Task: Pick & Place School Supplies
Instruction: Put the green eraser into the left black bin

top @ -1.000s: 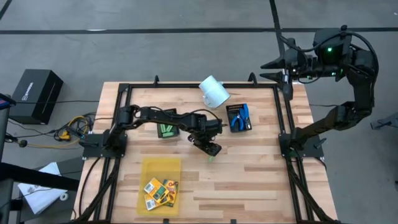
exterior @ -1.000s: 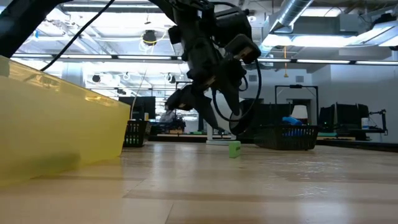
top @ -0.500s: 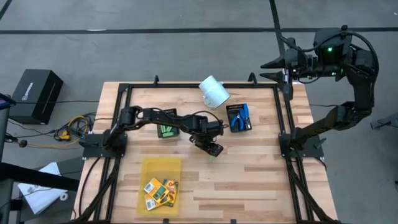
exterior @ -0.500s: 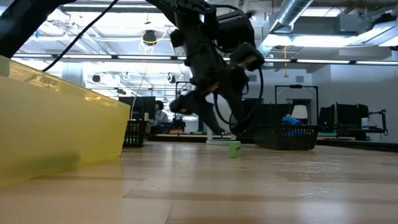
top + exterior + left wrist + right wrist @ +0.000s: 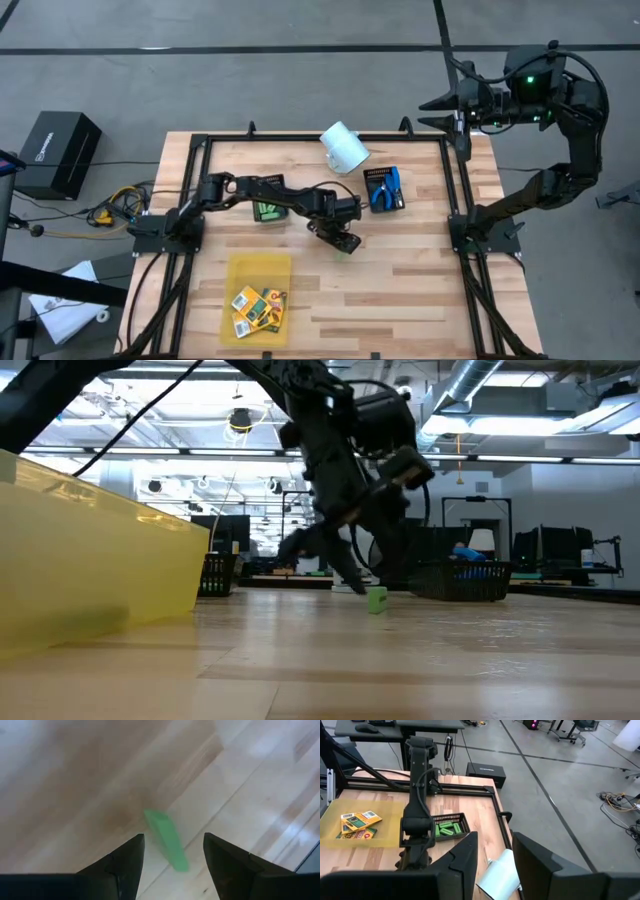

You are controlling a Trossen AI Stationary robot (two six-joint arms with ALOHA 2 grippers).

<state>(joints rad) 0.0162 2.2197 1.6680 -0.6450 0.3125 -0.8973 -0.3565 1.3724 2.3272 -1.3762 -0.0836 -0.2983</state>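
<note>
A little light-green oblong piece lies on its side on the bare wood near the table's middle. My left gripper is open, low over the piece and slanting down. One finger stands on each side of the piece without touching it; the gripper hides part of the piece in the high view. My right gripper is open and holds nothing, raised high beyond the table's far right corner. Orange-yellow boxes lie in the yellow tray.
A black mesh tray with green pieces sits left of my left gripper. Another mesh tray with blue-handled tools sits to its far right. A white cup lies on its side at the far edge. Bare wood spreads at the near right.
My left gripper has come down toward the green piece and drifted slightly toward the table's right edge. Its fingers have stayed open, and the piece has not moved.
</note>
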